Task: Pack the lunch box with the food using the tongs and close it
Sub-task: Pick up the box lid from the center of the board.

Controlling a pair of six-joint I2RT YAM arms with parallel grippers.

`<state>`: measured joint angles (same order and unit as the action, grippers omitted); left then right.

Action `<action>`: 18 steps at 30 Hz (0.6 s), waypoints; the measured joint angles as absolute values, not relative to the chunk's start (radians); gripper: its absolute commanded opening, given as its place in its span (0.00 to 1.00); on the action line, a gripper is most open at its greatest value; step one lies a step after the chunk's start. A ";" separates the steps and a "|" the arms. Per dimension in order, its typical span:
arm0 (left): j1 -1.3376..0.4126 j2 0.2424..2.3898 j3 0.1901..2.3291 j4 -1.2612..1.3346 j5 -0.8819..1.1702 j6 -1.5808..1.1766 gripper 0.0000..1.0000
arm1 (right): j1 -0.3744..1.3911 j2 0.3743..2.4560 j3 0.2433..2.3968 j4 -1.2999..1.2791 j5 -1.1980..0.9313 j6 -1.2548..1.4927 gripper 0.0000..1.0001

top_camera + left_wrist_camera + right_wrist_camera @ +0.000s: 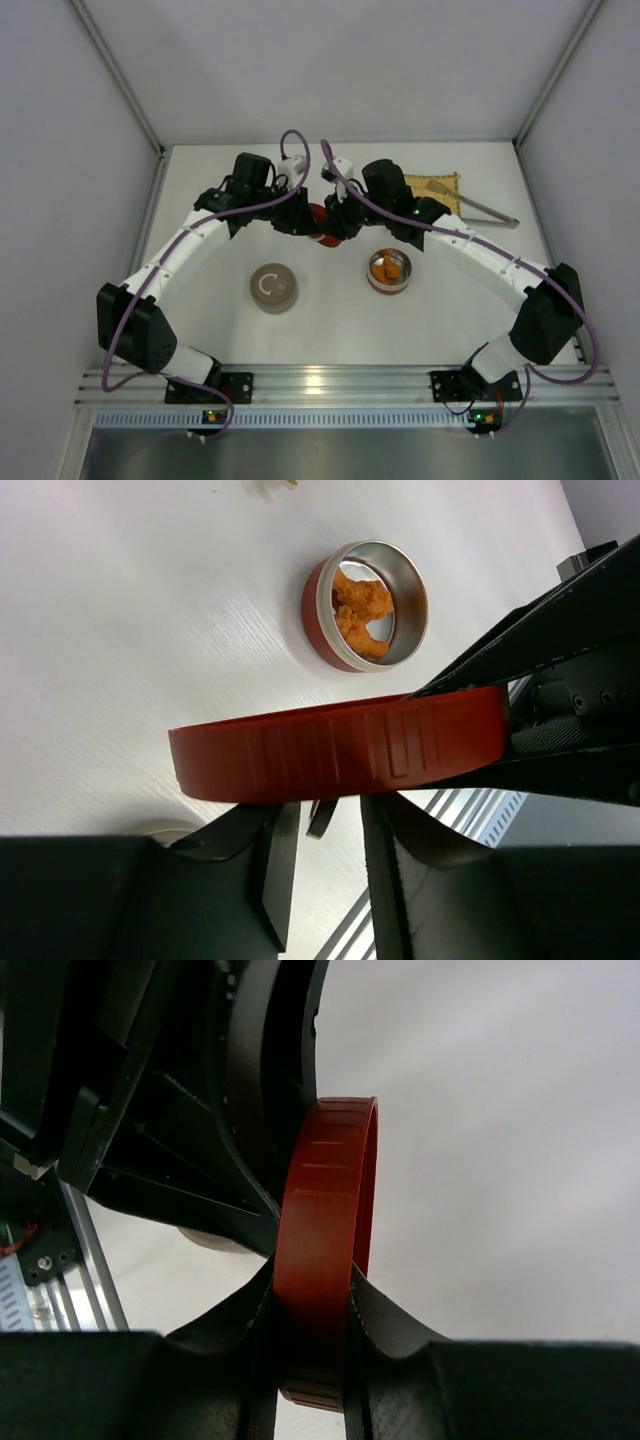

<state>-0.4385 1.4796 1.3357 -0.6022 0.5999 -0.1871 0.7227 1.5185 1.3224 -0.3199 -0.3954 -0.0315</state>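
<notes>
Two orange-brown fried pieces (362,615) lie in a round silver tin with a red outer wall (316,605) near the table's middle. The long silver metal tongs (482,208) rest well apart, one end on the yellow woven mat (445,183). Near the tin, the right gripper (315,1305) is clamped on a red ribbed plastic lid (325,1210) held on edge, and the left gripper (325,825) has its fingers apart at the lid's rim.

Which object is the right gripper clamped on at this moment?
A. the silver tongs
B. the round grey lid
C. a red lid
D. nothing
C: in the right wrist view, the right gripper has both fingers pressed against the wall of the red lid, while the tongs lie apart from it on the table.
</notes>
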 measured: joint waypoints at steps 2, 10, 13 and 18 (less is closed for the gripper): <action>-0.434 1.468 1.319 -0.583 0.591 -0.191 0.43 | 0.713 1.518 1.316 -0.305 -0.415 0.011 0.00; -0.430 1.438 1.293 -0.508 0.561 -0.215 0.43 | 0.628 1.517 1.246 -0.149 -0.552 0.270 0.00; -0.430 1.435 1.283 -0.471 0.564 -0.233 0.38 | 0.599 1.517 1.208 -0.072 -0.595 0.373 0.00; -0.431 1.433 1.269 -0.424 0.587 -0.265 0.32 | 0.566 1.517 1.159 0.022 -0.640 0.505 0.00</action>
